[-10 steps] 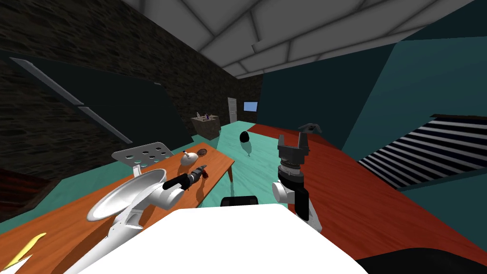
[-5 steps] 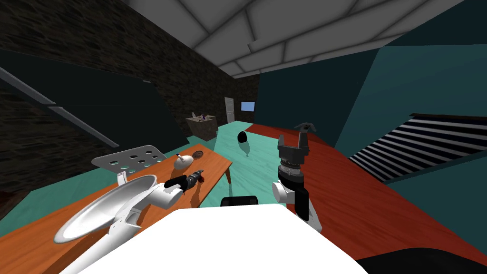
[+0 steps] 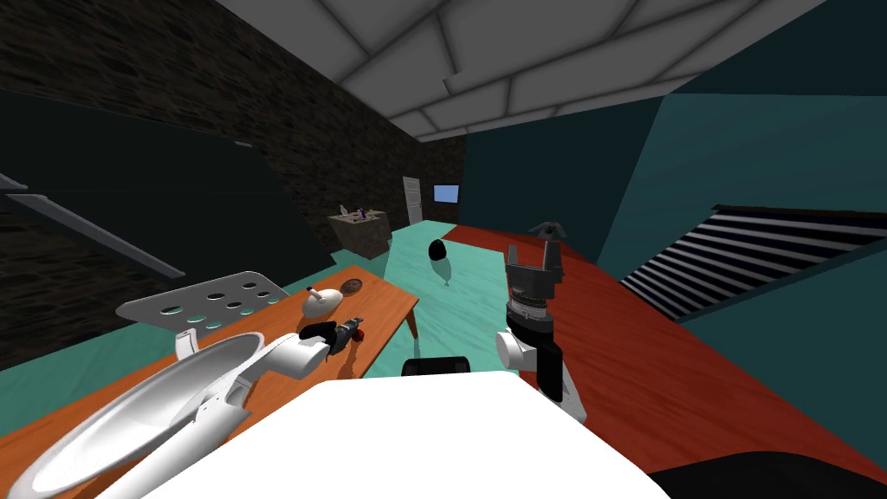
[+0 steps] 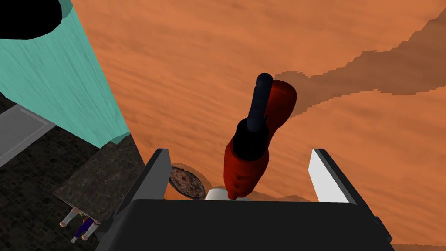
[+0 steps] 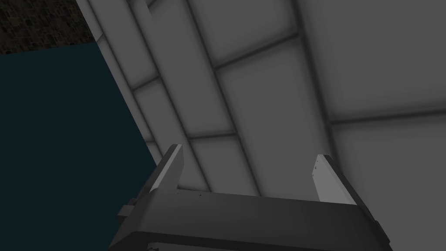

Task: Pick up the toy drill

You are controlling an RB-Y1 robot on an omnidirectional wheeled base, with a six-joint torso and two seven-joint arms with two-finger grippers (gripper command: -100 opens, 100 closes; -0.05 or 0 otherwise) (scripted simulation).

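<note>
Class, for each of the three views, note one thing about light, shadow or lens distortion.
Head view: the wide lens splays the walls and tilts the whole room, orange table included. Left wrist view: even light, with a jagged-edged shadow on the table beyond the red toy drill, seen between the open left pincer. Right wrist view: dim and grey, right pincer open.

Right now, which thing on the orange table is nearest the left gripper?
The red and black toy drill, between the fingers of the open left gripper; the brown disc lies farther off.
</note>
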